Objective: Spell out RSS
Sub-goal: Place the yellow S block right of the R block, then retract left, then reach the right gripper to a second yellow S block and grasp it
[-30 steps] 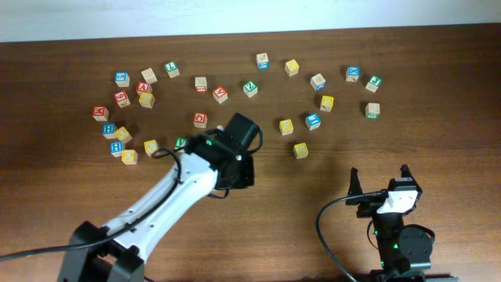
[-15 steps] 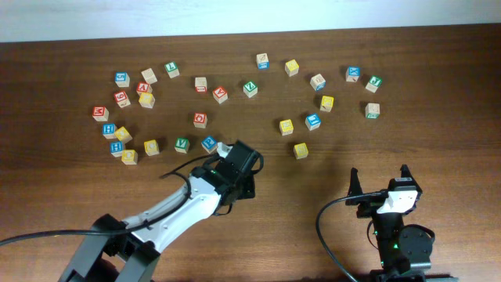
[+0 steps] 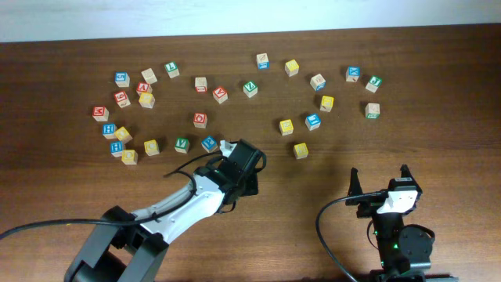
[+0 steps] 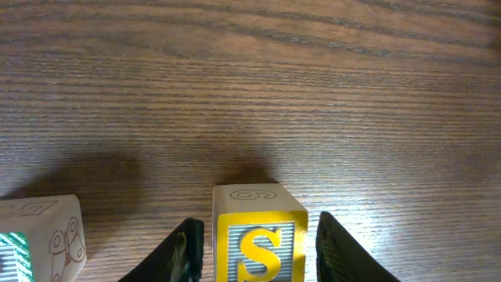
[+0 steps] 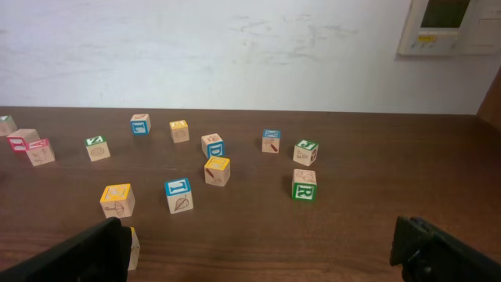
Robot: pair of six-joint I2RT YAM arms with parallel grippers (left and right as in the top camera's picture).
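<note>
A yellow S block (image 4: 258, 235) stands upright on the wood table between the fingers of my left gripper (image 4: 260, 254), with a narrow gap showing on each side, so the jaws are open around it. In the overhead view the left gripper (image 3: 241, 168) is near the table's middle and hides the block. A white block with green print (image 4: 35, 239) sits just left of the jaws. A green R block (image 5: 304, 190) lies at the far right of the overhead view (image 3: 373, 110). My right gripper (image 5: 258, 251) is open and empty near the front edge (image 3: 380, 184).
Several letter blocks are scattered across the far half of the table, a cluster at the left (image 3: 125, 125) and a looser group at the right (image 3: 313, 120). A yellow block (image 3: 300, 150) lies nearest the left gripper on its right.
The left arm has come down near the table's middle. The right arm has not moved.
</note>
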